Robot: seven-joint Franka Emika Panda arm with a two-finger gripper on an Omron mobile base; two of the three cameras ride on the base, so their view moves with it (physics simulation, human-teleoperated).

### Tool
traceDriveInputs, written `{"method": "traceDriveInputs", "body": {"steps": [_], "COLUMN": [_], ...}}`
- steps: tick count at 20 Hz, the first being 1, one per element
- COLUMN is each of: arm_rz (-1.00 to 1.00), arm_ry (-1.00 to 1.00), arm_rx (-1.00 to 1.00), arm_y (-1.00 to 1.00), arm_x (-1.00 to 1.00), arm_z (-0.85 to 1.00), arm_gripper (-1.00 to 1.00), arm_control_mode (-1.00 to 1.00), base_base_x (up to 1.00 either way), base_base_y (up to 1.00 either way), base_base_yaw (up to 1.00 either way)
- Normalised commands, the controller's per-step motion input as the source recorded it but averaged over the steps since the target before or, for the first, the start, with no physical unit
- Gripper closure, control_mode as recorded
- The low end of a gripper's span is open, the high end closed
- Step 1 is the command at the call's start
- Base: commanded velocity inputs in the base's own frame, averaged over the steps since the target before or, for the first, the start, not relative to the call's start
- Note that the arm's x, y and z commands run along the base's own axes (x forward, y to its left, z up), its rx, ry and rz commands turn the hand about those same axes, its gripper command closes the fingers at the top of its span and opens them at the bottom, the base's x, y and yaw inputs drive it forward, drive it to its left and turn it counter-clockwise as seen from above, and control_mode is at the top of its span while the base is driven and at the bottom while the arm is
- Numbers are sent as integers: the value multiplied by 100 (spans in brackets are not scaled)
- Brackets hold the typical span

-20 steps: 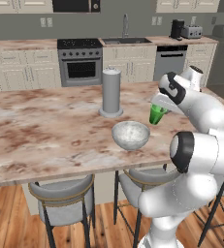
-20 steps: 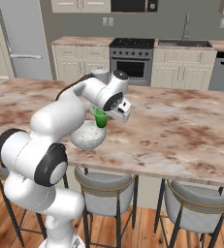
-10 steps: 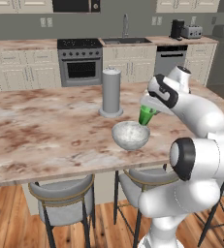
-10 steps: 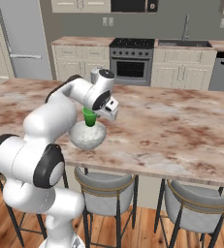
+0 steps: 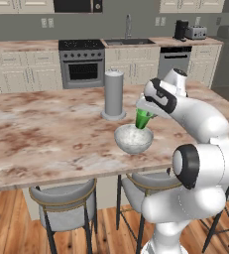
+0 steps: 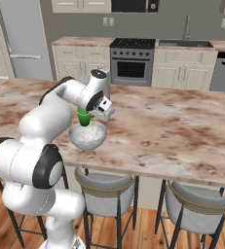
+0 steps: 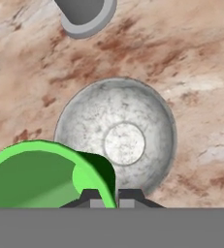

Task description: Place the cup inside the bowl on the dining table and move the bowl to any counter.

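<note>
The bright green cup (image 5: 143,119) hangs tilted just above the far right rim of the speckled grey-white bowl (image 5: 133,139), pinched by its rim in my gripper (image 5: 146,113), which is shut on it. The bowl stands near the front edge of the marble dining table (image 5: 41,134). From the right base view the cup (image 6: 84,117) sits over the bowl's (image 6: 88,136) left rim, under the gripper (image 6: 87,112). In the hand view the cup (image 7: 40,174) fills the lower left, my gripper (image 7: 109,197) grips its rim, and the empty bowl (image 7: 116,135) lies below.
A tall grey cylinder (image 5: 114,94) stands on the table just behind the bowl, seen too in the hand view as the cylinder (image 7: 84,13). Grey stools (image 5: 65,208) are tucked under the table's front edge. Wall counters with a stove (image 5: 82,64) and sink line the back.
The arm has carried the cup leftward, from right of the bowl to over its rim. The bowl and the cylinder have stayed put.
</note>
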Motion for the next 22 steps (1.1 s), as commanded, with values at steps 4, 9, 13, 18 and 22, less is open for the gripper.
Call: {"method": "traceDriveInputs", "body": {"steps": [4, 9, 13, 18, 22], "arm_rz": [0, 0, 0, 0, 0], "arm_ry": [1, 1, 4, 4, 3], "arm_rx": [-1, -4, -4, -3, 0], "arm_y": [0, 0, 0, 0, 9], "arm_x": [4, 6, 4, 3, 7], "arm_z": [-2, -6, -10, -7, -11], "arm_gripper": [100, 100, 100, 100, 100], "arm_control_mode": [-100, -100, -100, -100, -100], "base_base_x": [0, 0, 0, 0, 0], "base_base_y": [0, 0, 0, 0, 0], "base_base_yaw": [0, 0, 0, 0, 0]}}
